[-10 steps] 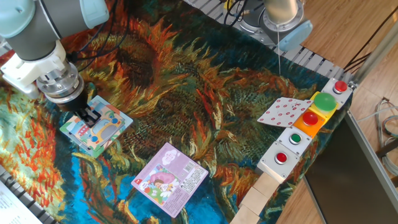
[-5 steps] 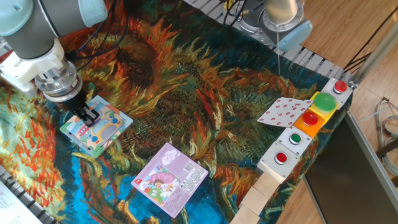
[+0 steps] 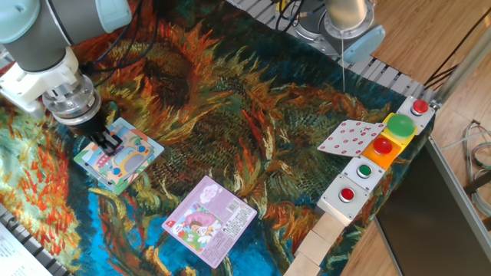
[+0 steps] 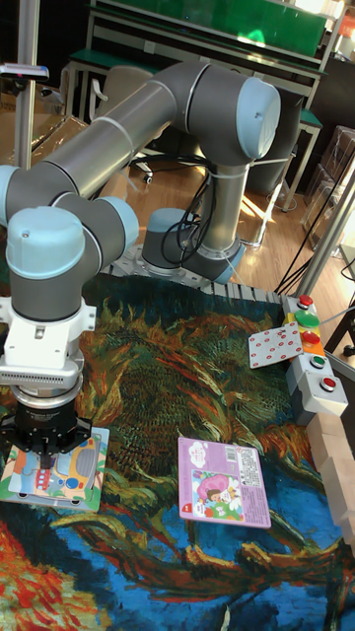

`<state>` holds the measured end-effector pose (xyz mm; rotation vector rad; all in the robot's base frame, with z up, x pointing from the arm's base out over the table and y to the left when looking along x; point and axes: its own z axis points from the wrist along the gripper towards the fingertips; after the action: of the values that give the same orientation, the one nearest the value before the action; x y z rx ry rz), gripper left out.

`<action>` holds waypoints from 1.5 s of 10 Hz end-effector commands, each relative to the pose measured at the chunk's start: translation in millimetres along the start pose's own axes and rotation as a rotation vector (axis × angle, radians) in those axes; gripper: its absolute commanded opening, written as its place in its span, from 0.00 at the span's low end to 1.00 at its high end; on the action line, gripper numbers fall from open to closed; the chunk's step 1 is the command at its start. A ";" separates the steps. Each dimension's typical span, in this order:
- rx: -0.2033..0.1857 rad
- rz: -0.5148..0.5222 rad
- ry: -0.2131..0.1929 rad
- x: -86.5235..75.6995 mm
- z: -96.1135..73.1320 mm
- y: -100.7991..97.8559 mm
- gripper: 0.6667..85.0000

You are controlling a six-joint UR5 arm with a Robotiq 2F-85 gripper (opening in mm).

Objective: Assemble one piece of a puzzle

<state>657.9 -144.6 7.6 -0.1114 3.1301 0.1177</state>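
Observation:
The puzzle (image 3: 123,159) is a square teal-edged board with a cartoon bus picture, lying flat at the left of the cloth; it also shows in the tall fixed view (image 4: 81,471). My gripper (image 3: 110,143) points straight down over its upper left part, tips touching the board (image 4: 46,456). The dark fingers stand close together, shut on the piece. Only a small coloured sliver of the piece shows between them, hard to tell from the board's print.
A purple-pink rectangular card (image 3: 209,219) lies right of the board. A red-and-white patterned card (image 3: 349,138) leans against the button boxes (image 3: 374,162) at the right edge. Wooden blocks (image 3: 322,238) line the front right corner. The cloth is a sunflower print.

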 end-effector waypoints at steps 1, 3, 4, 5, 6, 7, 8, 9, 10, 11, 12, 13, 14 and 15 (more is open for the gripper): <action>-0.010 0.008 -0.006 -1.4 -1.8 0.9 0.01; -0.008 0.005 -0.007 -1.9 -3.1 -0.8 0.01; -0.007 0.003 -0.004 -1.6 -4.9 -2.2 0.01; -0.008 0.000 -0.004 -1.6 -6.2 -2.8 0.01; -0.007 -0.005 -0.002 -1.0 -7.3 -4.6 0.01; -0.002 -0.011 -0.005 -1.4 -8.2 -7.5 0.01; 0.008 -0.022 -0.009 -2.5 -8.9 -13.1 0.01; 0.008 -0.029 -0.010 -2.8 -9.3 -16.1 0.01; 0.008 -0.031 -0.013 -3.6 -8.6 -17.1 0.01; 0.008 -0.032 -0.015 -4.5 -7.3 -17.5 0.01; 0.008 -0.034 -0.015 -4.8 -6.5 -18.0 0.01; 0.010 -0.036 -0.015 -4.5 -5.9 -18.9 0.01; 0.013 -0.040 -0.017 -4.3 -5.2 -21.0 0.01; 0.012 -0.042 -0.019 -3.7 -4.6 -21.9 0.01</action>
<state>661.8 -164.3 11.0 -0.1746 3.1168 0.0886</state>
